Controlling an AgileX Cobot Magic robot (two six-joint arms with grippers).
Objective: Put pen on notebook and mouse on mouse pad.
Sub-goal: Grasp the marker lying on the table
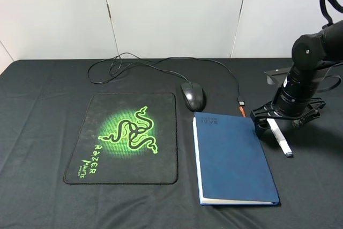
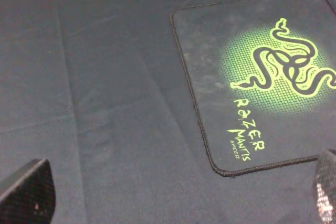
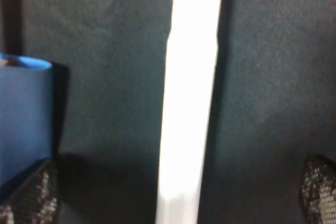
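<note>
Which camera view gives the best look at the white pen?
The exterior high view: nearly the whole pen shows, lying right of the notebook, dark tip visible. The right wrist view shows only a blurred white stretch of it within the open right tool. The left wrist view does not show it.

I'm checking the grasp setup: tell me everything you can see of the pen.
The pen is a slim white cylinder, smooth and plastic-looking, with a small dark tip at its near end. It lies flat on the black cloth, angled, just right of the notebook without touching it. Its far end sits under the right gripper, between the open fingers, which stand clear of it on both sides.
</note>
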